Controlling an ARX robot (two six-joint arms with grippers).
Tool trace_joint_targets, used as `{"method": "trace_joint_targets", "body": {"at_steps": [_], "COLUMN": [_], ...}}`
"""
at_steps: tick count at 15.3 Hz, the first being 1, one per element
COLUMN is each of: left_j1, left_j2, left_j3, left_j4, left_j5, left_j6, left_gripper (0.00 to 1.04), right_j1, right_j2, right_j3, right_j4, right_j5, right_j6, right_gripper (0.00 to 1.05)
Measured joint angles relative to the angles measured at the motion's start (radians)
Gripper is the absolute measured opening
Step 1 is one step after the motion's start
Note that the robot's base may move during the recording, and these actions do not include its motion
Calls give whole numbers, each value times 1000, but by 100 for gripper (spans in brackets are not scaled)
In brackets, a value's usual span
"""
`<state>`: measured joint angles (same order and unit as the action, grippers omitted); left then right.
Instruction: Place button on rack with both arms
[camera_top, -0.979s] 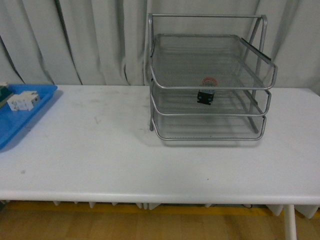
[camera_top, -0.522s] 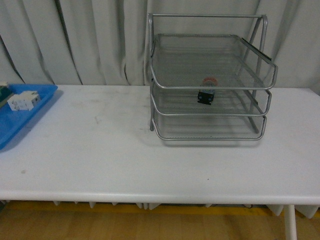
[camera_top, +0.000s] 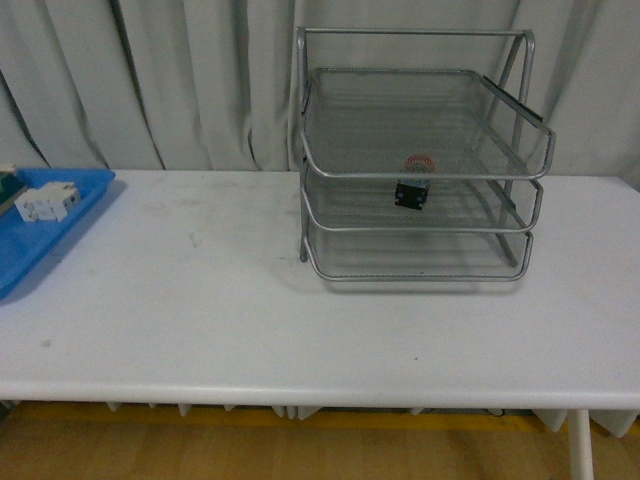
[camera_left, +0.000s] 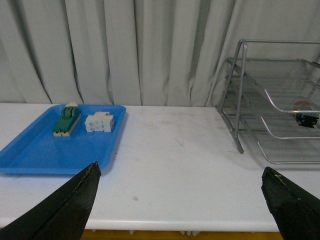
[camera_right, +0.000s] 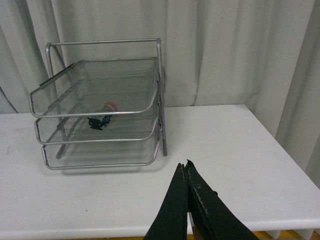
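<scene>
Backdrop: pale grey-white curtain (camera_top: 150, 80), hanging in vertical folds, spans full width behind the work area in all 3 views. Work surface: white tabletop (camera_top: 200, 310), matte, w/ faint scuffs and small dark specks. Front edge is thick and rounded. One white table leg (camera_top: 580, 445) visible at front right corner. Floor (camera_top: 120, 450): wood-tone brown; yellow strip runs just under tabletop edge. Lighting: even, diffuse, soft shadows only.
</scene>
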<state>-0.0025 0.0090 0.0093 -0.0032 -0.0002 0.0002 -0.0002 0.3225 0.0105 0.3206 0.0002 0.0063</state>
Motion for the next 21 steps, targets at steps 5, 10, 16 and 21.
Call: {"method": "trace_joint_targets", "body": {"at_steps": [5,10,16,21], "left_j1": [0,0,0,0], "left_j2": [0,0,0,0], "left_j3": [0,0,0,0], "left_j4": [0,0,0,0], "left_j5": [0,-1,0,0], "left_j6": [0,0,0,0], "left_gripper": [98,98,98,98], "right_j1": [0,0,0,0], "right_j2": [-113,-312,-319,-319], "right_j3": [0,1,0,0], "right_j4": [-111,-322,-323,-324], "right_j5": [0,-1,0,0], "right_j6": [0,0,0,-2], "right_gripper": [2,2,2,27]}}
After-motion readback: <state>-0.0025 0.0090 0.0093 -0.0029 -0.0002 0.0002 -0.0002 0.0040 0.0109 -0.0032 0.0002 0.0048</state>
